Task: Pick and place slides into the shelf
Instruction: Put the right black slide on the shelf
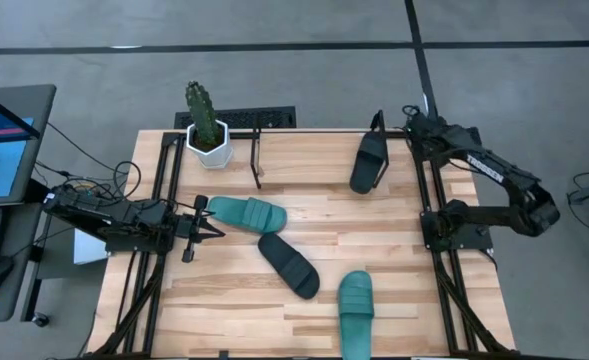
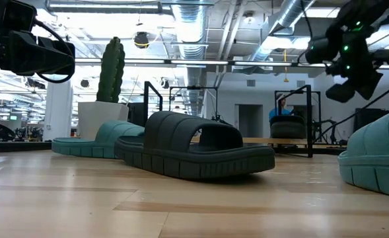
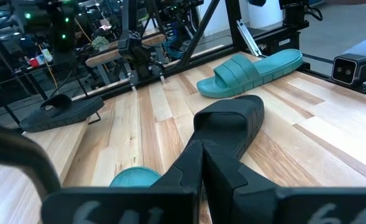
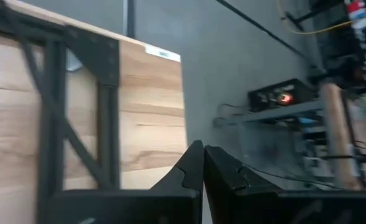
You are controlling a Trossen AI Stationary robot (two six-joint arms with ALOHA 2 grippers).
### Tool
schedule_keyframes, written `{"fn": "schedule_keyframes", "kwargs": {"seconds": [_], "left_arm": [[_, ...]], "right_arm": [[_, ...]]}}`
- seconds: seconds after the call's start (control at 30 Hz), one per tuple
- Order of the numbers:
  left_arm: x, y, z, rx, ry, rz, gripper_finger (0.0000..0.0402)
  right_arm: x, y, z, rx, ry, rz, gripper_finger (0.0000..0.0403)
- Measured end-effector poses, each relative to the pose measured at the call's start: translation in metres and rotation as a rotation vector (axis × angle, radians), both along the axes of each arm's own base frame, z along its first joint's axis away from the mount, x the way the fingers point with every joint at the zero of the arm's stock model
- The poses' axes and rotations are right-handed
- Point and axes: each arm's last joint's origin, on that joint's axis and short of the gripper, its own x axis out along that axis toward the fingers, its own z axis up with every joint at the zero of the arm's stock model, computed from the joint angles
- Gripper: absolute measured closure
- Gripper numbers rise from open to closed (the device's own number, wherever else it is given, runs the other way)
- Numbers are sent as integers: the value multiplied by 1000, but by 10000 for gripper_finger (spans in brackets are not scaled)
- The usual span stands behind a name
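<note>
Three slides lie flat on the wooden table: a teal one (image 1: pixel 246 212) at the left, a black one (image 1: pixel 289 264) in the middle, and a teal one (image 1: pixel 355 311) near the front edge. Another black slide (image 1: pixel 368 161) sits at the right end of the shelf (image 1: pixel 257 156), beside its right bracket (image 1: pixel 377 124). My left gripper (image 1: pixel 222 230) is shut. It hovers just off the left teal slide's heel and points at the middle black slide (image 3: pixel 229 124). My right gripper (image 4: pixel 202 163) is shut and stands high over the table's far right corner (image 1: pixel 426 128).
A cactus in a white pot (image 1: pixel 206 135) stands at the far left corner, next to the shelf's left bracket. Black mounting rails run along the left side (image 1: pixel 154 285) and the right side (image 1: pixel 442 290). Bare wood shows between the slides and the far shelf.
</note>
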Motion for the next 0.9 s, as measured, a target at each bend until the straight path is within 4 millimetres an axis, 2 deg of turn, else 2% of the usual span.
{"fn": "schedule_keyframes", "kwargs": {"seconds": [0.2, 0.43, 0.6, 0.9], "left_arm": [[0, 0, 0, -1, 0, 0, 401], [0, 0, 0, -1, 0, 0, 401], [0, 0, 0, -2, 0, 0, 401], [0, 0, 0, 0, 0, 0, 401]], "right_arm": [[1, -6, -10, 54, 104, -16, 403], [4, -8, -7, 114, 80, -13, 403], [11, -12, 10, 144, 46, -41, 403], [31, -11, 60, 119, -66, -53, 403]]}}
